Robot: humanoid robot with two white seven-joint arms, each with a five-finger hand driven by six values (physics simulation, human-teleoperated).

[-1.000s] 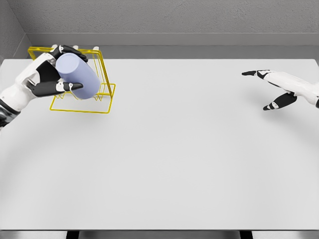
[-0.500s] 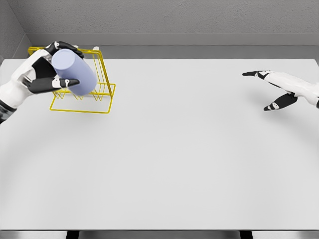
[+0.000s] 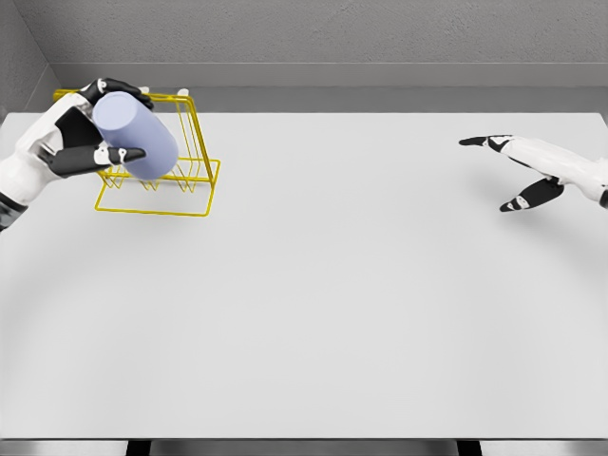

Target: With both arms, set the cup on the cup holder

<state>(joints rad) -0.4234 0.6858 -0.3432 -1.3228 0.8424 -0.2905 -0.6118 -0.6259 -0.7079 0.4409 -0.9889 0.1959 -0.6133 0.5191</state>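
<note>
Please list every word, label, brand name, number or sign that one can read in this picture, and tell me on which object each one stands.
There are none. The lavender cup, the yellow wire cup holder, the white table, the left hand and the right hand all show plain surfaces without print, and the grey wall behind is bare too.

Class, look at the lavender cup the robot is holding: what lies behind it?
Behind the cup, gripped by the left hand, stands the yellow wire cup holder on the table. Its middle wires are covered by cup and hand.
</note>
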